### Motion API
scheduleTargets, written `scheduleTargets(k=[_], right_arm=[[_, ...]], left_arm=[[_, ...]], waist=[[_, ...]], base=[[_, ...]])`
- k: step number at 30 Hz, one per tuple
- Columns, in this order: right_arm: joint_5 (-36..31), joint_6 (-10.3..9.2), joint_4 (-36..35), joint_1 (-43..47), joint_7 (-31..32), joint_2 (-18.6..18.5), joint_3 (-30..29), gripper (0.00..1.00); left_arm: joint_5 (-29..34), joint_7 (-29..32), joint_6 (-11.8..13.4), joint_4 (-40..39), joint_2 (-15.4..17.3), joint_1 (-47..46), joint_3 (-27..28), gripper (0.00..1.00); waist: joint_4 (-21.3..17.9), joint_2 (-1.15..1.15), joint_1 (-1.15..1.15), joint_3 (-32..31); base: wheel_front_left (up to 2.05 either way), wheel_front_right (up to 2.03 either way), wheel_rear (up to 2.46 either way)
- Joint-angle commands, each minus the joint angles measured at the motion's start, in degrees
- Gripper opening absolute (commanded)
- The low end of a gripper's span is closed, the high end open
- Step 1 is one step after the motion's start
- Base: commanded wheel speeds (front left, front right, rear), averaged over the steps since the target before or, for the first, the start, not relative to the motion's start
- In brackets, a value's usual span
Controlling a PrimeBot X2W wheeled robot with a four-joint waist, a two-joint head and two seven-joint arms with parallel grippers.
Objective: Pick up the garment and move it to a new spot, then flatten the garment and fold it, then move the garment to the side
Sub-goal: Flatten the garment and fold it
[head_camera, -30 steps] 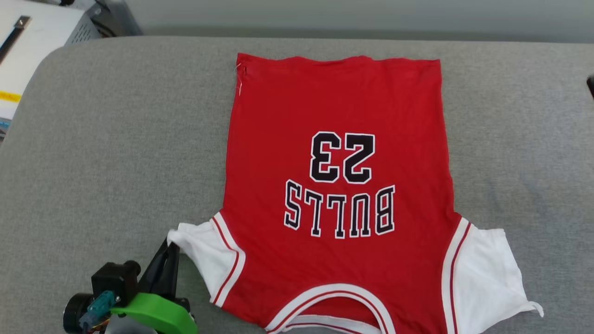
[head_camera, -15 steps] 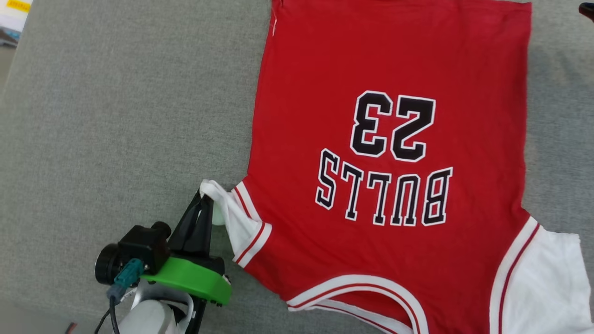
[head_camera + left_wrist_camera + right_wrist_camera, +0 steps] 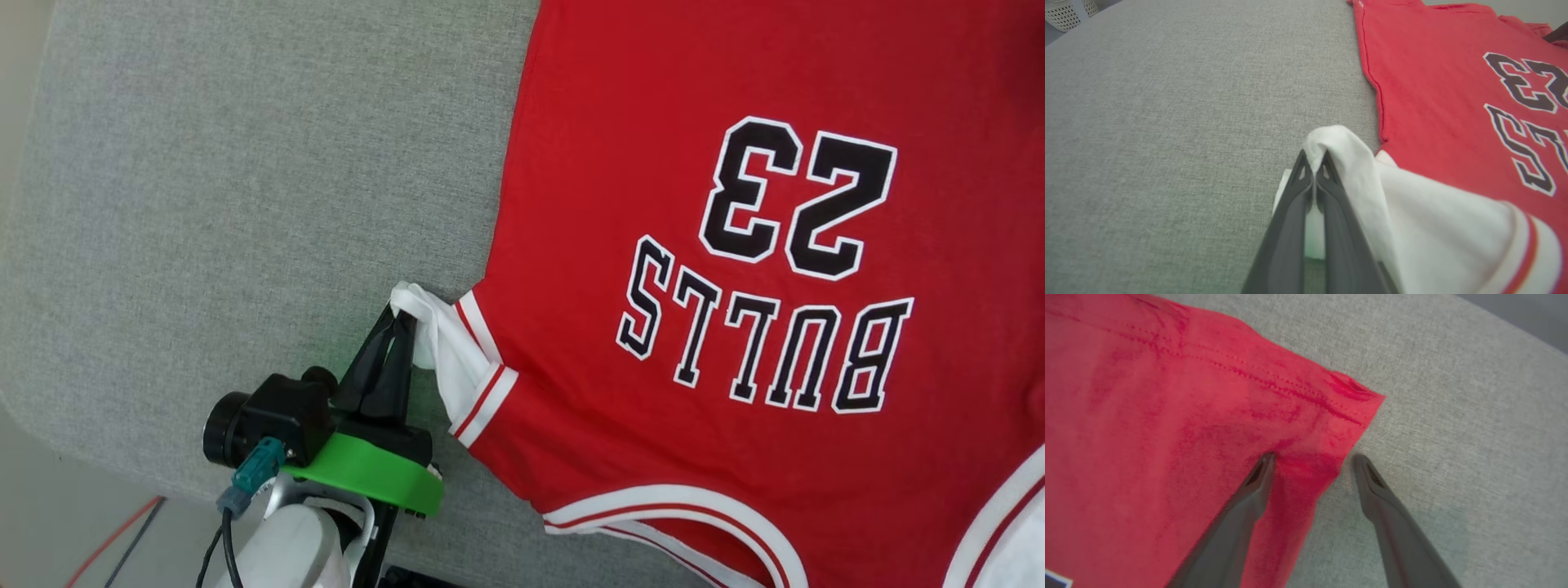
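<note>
I see a red shirt [image 3: 620, 163] lying spread on a grey fabric-covered tabletop [image 3: 245, 204], taking up the right and centre of the head view. Its chest faces up, with black, white-edged lettering [image 3: 767, 343] reading "BULLS" and "23" upside down from where I look. The white-trimmed collar [image 3: 653, 500] curves along the bottom of that view, nearest the robot, and the body of the shirt runs away toward the top. My left gripper [image 3: 400, 314] comes up from the lower left, below it a green mount [image 3: 367, 478] and a small black camera [image 3: 277, 412]. Its jaws are pressed together on a pinch of the white sleeve [image 3: 457, 359], which is bunched and drawn up off the tabletop into a small peak at the fingertips. From that peak the sleeve drapes down to its red-and-white striped seam, where it joins the red body. In the left wrist view the two dark fingers meet with white cloth caught between them and folded over their tips, grey tabletop to the left and the red body to the right, and a white perforated basket [image 3: 1065, 12] sits in the far top left corner. In the right wrist view my right gripper [image 3: 1313, 457] hangs at a corner of the shirt's stitched hem, jaws wide apart and holding nothing. One finger lies over the red cloth and the other over bare tabletop, so the pair straddles the shirt's side edge. I cannot tell whether either tip touches down.
</note>
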Motion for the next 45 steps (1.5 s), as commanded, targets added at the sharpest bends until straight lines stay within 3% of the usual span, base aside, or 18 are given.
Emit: scheduleTargets(k=[1, 2, 3, 14, 24, 29, 32, 38, 42, 45], right_arm=[[1.6, -0.03, 1.6, 4.0, 1.0, 0.3, 1.6, 1.0], [2.1, -0.03, 1.6, 4.3, 0.9, 0.0, 1.8, 0.2], [2.4, -0.03, 1.4, 4.4, 0.8, -0.3, 2.0, 0.0], [6.1, -0.03, -1.8, 1.8, -12.3, -1.1, 2.9, 0.0], [17.1, -0.03, -15.3, 15.8, -21.0, -13.9, 9.8, 0.0], [21.3, -0.03, -22.4, 29.3, -25.3, -19.7, 7.8, 0.0], [23.1, -0.03, -25.1, 37.8, -27.3, -21.3, 4.7, 0.0], [24.6, -0.03, -29.3, 56.0, -29.2, -20.1, -3.3, 0.0], [23.8, -0.03, -31.6, 67.8, -28.0, -16.0, -6.6, 0.0], [22.3, -0.03, -30.4, 76.3, -27.5, -10.8, -8.4, 0.0]], left_arm=[[1.1, -0.3, -0.7, 0.4, -0.9, -1.2, 0.6, 0.0], [1.3, -0.3, -0.9, 0.6, -1.1, -1.1, 0.9, 0.0], [1.5, -0.3, -1.0, 0.6, -1.3, -1.0, 1.2, 0.0], [2.3, -0.3, -1.9, 2.8, -2.0, 3.3, 4.5, 0.0], [1.6, -0.3, -0.9, 3.8, 0.3, 9.6, 7.5, 0.0], [1.0, 0.2, 0.0, 3.1, 1.4, 12.4, 8.4, 0.0], [0.7, 0.5, 0.4, 2.7, 1.9, 13.9, 8.7, 0.0], [0.0, 1.0, 0.8, 2.5, 2.7, 15.4, 9.2, 0.0], [-0.3, 0.9, 0.8, 2.8, 2.9, 15.7, 9.3, 0.0], [-0.5, 0.9, 0.7, 3.3, 2.7, 15.5, 9.0, 0.0]], waist=[[0.9, 0.0, 0.0, 0.9], [0.8, 0.0, 0.0, 0.7], [0.6, 0.0, 0.0, 0.4], [-3.5, 0.0, 0.0, -8.0], [-9.1, 0.0, 0.0, -17.6], [-11.5, 0.0, 0.0, -20.7], [-12.9, 0.0, 0.0, -21.8], [-14.5, 0.0, 0.0, -22.7], [-15.0, 0.0, 0.0, -22.9], [-14.6, 0.0, 0.0, -23.0]], base=[[0.0, 0.0, 0.0], [0.0, 0.0, 0.0], [0.0, 0.0, 0.0], [0.0, 0.0, 0.0], [0.0, 0.0, 0.0], [0.0, 0.0, 0.0], [0.0, 0.0, 0.0], [0.0, 0.0, 0.0], [0.0, 0.0, 0.0], [0.0, 0.0, 0.0]])
